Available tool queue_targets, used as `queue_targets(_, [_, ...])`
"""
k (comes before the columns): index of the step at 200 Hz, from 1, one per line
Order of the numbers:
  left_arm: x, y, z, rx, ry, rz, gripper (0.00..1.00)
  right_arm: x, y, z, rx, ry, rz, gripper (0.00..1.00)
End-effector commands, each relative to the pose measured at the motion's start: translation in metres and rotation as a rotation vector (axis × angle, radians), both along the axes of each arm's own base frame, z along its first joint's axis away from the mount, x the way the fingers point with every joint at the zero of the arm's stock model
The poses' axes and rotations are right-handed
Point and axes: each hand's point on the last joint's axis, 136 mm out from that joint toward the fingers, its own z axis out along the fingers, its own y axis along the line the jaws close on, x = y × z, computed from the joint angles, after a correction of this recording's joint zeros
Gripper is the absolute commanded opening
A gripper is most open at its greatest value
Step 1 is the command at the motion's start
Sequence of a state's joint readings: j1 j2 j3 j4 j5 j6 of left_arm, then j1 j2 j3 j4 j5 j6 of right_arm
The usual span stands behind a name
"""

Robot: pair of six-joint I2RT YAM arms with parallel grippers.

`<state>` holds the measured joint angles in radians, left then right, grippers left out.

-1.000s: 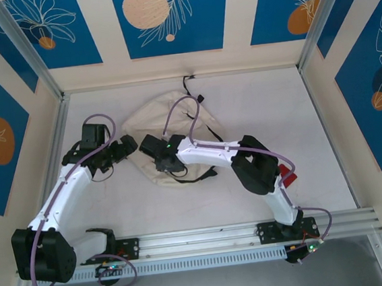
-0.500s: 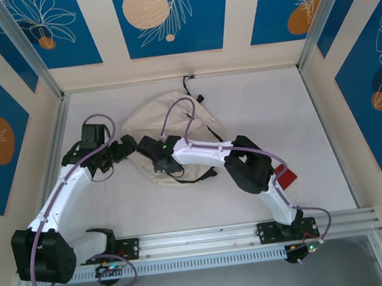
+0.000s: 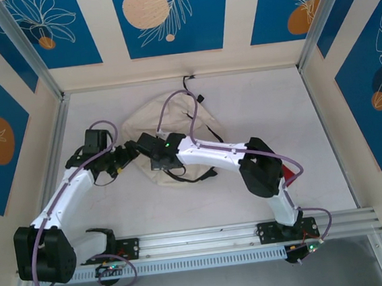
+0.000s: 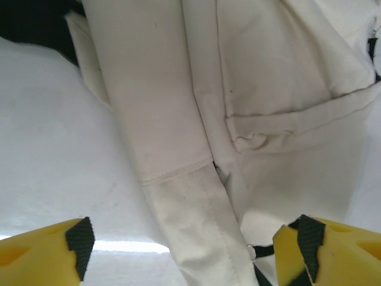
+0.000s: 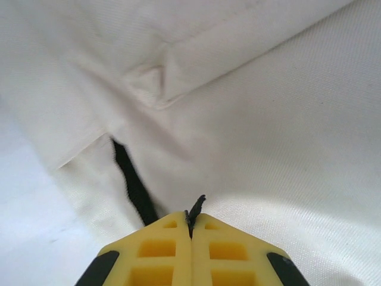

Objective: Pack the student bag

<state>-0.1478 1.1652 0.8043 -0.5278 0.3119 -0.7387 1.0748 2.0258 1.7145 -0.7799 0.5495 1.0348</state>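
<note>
**Right claw pinched on a tab, left claw wide at the bag's edge**

Right claw (image 5: 191, 229): yellow fingers (image 5: 158, 250) pressed flat together, no gap. A thin black tab (image 5: 196, 206) stuck out from between the tips, so the claw was clamped on it. Just left of the tips a black zipper line (image 5: 134, 185) ran away across the cloth. Past the tips lay cream canvas of the student bag (image 5: 268, 149), with a folded seam corner further out. Bare white worktop (image 5: 24, 208) showed off to the claw's left.

Left claw (image 4: 189, 238): jaws stood wide apart, nothing between the pads but cloth lying below. A cream band of the student bag (image 4: 161, 89) ran straight out from between the fingers (image 4: 297, 238). A pocket seam sat ahead and to the right. Worktop (image 4: 47, 119) was on the left side.

From above: right claw (image 3: 157, 158) and left claw (image 3: 128, 151) sat close together, facing each other over the near-left part of the student bag (image 3: 151, 120). The bag lay flat on the worktop (image 3: 255, 103), spreading away from both claws toward the far wall. A black strap (image 3: 201, 176) trailed just right of the right claw.
</note>
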Motion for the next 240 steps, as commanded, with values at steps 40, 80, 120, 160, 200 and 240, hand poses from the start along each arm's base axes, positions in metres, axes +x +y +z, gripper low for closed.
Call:
queue_targets(40, [-0.004,-0.041,-0.014,-0.224,0.077,-0.095,0.80,-0.018,0.005,0.026,0.067,-0.006,0.076,0.00])
queue_targets(80, [0.002,-0.054,-0.024,-0.250,0.114,-0.124,0.69,-0.027,0.003,0.024,0.097,0.029,0.077,0.00])
queue_targets(120, [0.005,-0.069,-0.033,-0.245,0.150,-0.159,0.62,-0.034,0.005,0.023,0.114,0.054,0.089,0.00])
queue_targets(160, [0.006,-0.071,-0.049,-0.231,0.191,-0.148,0.50,-0.039,0.002,0.021,0.095,0.057,0.084,0.00])
queue_targets(200, [0.012,-0.065,-0.048,-0.187,0.159,-0.128,0.21,-0.044,-0.015,0.020,0.012,0.041,0.046,0.00])
queue_targets(240, [0.016,-0.057,-0.052,-0.137,0.141,-0.094,0.10,-0.056,-0.042,0.026,-0.106,0.006,0.002,0.00])
